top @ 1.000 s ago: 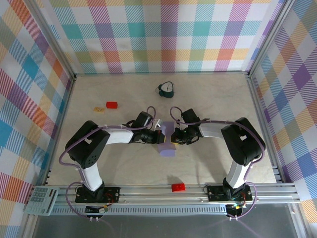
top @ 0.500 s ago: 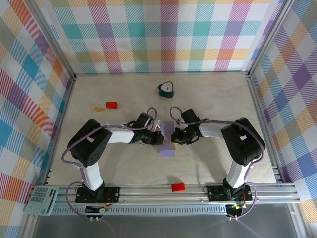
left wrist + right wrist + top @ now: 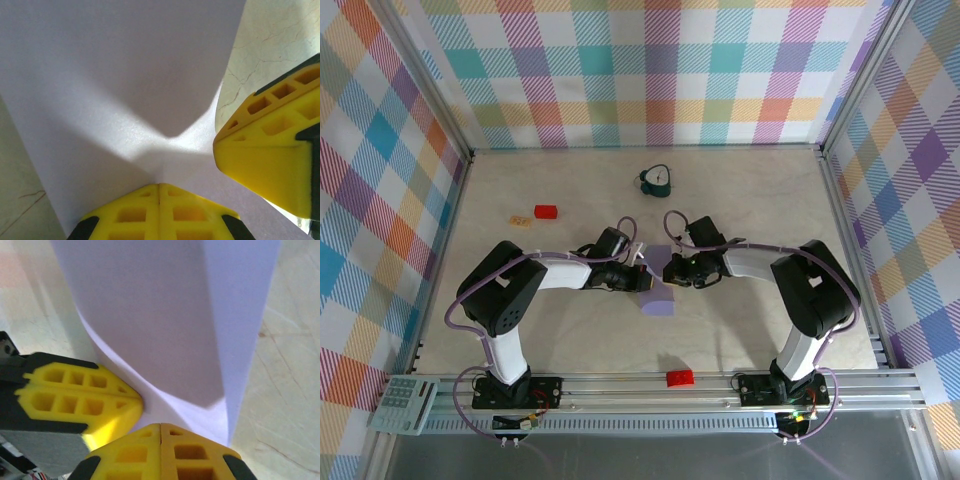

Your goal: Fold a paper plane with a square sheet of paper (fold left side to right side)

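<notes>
The lavender square sheet of paper (image 3: 658, 297) lies on the table between the two arms. From above it reads as a narrow folded rectangle, with no pointed paper plane shape. My left gripper (image 3: 642, 283) is shut, its tips resting on the paper (image 3: 125, 75) from the left. In the left wrist view the joined tips (image 3: 159, 184) touch the sheet where a faint crease starts. My right gripper (image 3: 668, 272) is shut too, its tips (image 3: 160, 424) on the paper (image 3: 150, 315) beside a darker overlapping layer. Each wrist view also shows the other gripper's yellow fingers (image 3: 265, 160) (image 3: 85, 400) close by.
A dark teal clock-like object (image 3: 657, 180) stands at the back centre. A red block (image 3: 546, 211) and a tan piece (image 3: 520, 219) lie at the back left. Another red block (image 3: 679, 377) sits by the front rail. Plaid walls enclose the table.
The right gripper has shifted slightly away from the front edge, uncovering a little more paper. The left gripper has stayed almost still.
</notes>
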Controlling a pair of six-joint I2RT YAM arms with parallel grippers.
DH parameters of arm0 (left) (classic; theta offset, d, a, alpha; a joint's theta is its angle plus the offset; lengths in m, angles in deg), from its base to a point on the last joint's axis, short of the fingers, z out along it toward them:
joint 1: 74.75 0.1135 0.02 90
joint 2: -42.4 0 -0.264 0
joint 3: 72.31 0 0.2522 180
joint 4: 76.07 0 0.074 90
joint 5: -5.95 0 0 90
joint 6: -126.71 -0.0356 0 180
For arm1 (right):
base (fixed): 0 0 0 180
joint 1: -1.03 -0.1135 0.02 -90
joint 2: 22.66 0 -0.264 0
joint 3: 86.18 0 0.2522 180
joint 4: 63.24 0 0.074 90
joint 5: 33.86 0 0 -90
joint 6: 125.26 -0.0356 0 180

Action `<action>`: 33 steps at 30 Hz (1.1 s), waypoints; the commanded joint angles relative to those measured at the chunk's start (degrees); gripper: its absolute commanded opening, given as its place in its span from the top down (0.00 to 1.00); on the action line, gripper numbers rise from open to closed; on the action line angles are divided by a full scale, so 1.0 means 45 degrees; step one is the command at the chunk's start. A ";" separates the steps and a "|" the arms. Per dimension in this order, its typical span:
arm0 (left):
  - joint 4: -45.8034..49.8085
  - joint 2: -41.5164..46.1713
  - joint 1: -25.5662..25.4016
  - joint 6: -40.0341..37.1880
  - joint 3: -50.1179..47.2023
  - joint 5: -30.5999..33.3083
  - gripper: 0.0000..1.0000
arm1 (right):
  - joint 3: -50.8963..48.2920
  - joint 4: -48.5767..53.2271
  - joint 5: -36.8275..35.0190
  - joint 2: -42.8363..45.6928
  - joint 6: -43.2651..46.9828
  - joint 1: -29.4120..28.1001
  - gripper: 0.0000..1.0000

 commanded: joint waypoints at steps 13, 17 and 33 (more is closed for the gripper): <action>0.0760 -0.0526 -0.0246 -0.0370 0.0014 0.0466 1.00 | 0.1950 -0.0674 0.0579 -0.2067 -0.0124 -0.0044 1.00; 0.0738 -0.0521 -0.0265 -0.0379 -0.0011 0.0466 1.00 | 0.2015 -0.0468 0.0335 -0.2551 -0.0128 -0.0049 1.00; 0.0511 0.0314 -0.0417 0.0380 -0.1238 -0.0230 1.00 | 0.1936 0.1308 -0.1568 -0.3361 -0.0128 0.0159 1.00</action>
